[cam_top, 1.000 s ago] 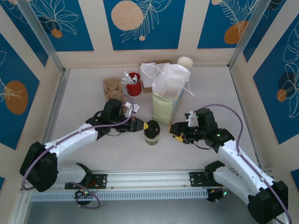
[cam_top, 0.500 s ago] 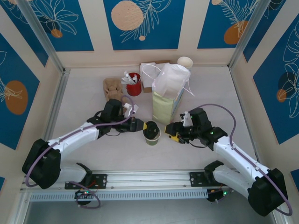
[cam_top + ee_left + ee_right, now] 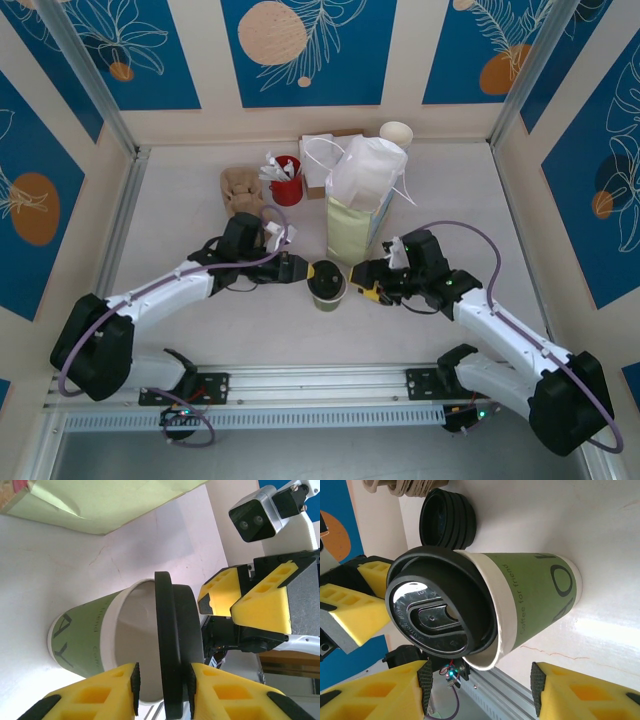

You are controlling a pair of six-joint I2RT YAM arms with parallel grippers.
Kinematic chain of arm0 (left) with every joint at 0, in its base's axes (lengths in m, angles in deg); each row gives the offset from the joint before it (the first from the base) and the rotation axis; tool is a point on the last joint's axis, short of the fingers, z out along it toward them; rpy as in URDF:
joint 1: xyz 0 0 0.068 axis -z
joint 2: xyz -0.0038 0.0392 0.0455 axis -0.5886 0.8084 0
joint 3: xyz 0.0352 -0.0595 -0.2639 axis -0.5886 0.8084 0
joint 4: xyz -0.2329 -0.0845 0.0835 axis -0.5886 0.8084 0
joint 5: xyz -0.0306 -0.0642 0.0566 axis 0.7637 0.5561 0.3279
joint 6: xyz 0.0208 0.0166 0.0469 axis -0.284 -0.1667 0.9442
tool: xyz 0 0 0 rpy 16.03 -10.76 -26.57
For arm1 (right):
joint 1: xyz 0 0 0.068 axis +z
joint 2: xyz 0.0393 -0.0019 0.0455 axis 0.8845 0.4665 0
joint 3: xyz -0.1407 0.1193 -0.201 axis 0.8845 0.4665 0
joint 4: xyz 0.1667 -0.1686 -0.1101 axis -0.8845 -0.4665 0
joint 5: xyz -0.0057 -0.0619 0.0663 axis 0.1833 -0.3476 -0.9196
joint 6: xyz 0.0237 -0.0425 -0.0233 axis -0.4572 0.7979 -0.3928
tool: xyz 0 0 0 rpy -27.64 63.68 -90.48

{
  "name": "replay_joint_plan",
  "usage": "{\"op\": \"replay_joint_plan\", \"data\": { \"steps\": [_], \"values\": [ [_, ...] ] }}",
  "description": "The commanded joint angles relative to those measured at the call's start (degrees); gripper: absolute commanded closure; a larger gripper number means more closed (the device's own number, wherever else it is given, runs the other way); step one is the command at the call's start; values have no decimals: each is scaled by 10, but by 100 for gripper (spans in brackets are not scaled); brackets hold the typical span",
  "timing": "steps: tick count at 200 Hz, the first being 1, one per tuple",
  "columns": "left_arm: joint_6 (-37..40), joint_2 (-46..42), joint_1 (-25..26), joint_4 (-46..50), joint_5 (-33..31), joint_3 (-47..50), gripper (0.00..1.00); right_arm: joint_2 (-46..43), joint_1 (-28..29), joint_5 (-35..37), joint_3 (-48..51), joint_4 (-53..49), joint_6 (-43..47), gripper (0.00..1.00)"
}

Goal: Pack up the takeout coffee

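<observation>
From above, the takeout coffee (image 3: 326, 283) stands upright between both arms, before the paper bag (image 3: 350, 235). The left gripper (image 3: 163, 680), fingers slightly parted, straddles its crooked black lid (image 3: 172, 640). The right gripper (image 3: 480, 690), spread wide, faces the cup's side, untouching.

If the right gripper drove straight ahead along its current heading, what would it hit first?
The takeout coffee, most likely: it stands right in front of the right gripper, centred between its open jaws. The left gripper sits just beyond it.
</observation>
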Motion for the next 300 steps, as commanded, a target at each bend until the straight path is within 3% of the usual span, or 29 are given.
{"op": "replay_joint_plan", "data": {
  "steps": [1,204,300],
  "values": [
    [13,8,-7,10,7,-7,68,10,5,-2,2,19,-9,44],
    [24,30,-7,10,8,-3,68,56,19,0,-19,38,-4,43],
    [14,-16,-6,45,-21,-25,28,59,29,8,-39,17,5,42]
  ]
}}
